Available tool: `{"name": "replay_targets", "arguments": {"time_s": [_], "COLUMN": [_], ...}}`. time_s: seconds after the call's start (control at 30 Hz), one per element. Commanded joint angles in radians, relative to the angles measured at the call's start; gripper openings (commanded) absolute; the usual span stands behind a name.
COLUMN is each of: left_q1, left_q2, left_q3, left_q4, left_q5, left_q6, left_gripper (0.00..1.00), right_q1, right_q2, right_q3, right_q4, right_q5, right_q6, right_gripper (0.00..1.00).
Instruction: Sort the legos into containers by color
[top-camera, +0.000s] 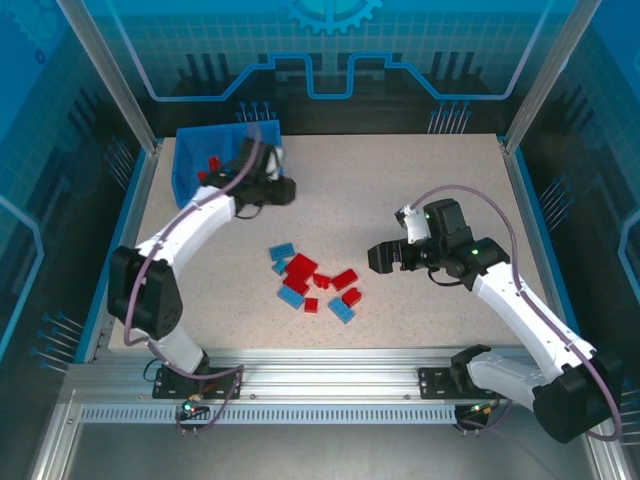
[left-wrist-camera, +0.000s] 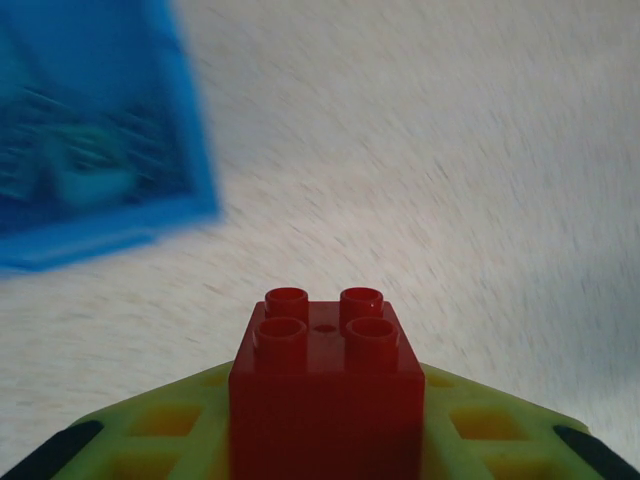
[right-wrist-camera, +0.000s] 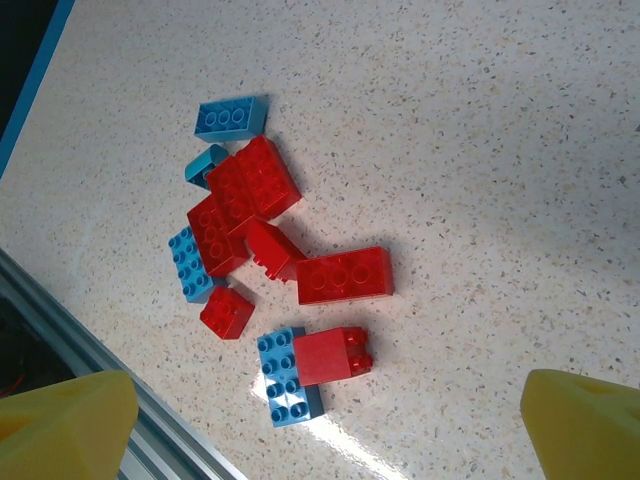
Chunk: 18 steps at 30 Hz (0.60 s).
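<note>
A speckled beige tabletop (top-camera: 420, 200) sits inside blue see-through panels (top-camera: 330, 60) on aluminium posts (top-camera: 108, 80), with a slotted rail (top-camera: 330, 385) nearest.

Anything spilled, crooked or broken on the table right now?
Nothing stands out. Loose bricks lie clustered mid-table, not yet sorted; the left gripper holds a red brick squarely, near the bin.
</note>
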Motion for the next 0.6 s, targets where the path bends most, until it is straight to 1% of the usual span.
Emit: {"name": "replay_targets", "arguments": {"time_s": [0.0,0.1,0.27,0.33,0.43,0.5,0.57], "left_q1": [0.107,0.221,0.385,0.420,0.446,0.446,0.446], "left_q2": [-0.001,0.053,0.194,0.264,0.395,0.486,0.578], "left_q3": [0.062,0.138,0.254,0.318,0.460,0.578,0.707], "left_q4": [-0.010,-0.046,-0.051,-0.067,-0.118,-0.175,-0.245], "left_q5": [-0.048,-0.092,-0.100,-0.099,-0.093,-0.130,-0.184], "left_q6": [-0.059,-0.104,-0.201,-0.231,-0.235,-0.227,-0.225], "left_gripper": [0.37,0.37,0.37,0.38,0.38,0.39,0.42], "right_q1": [-0.015,-0.016,-0.015,-0.015,-0.015,-0.015,-0.015], "right_q2": [-0.030,-0.043,-0.068,-0.079,-0.092,-0.097,-0.102], "right_q3": [0.020,0.020,0.008,0.004,0.000,-0.001,0.002], "right_q4": [0.016,0.015,0.013,0.013,0.010,0.009,0.003], "right_q5": [0.020,0.029,0.047,0.051,0.055,0.059,0.060], "right_q6": [0.020,0.027,0.041,0.048,0.056,0.062,0.067], "right_gripper": [0.99,1.00,1.00,1.00,1.00,1.00,1.00]}}
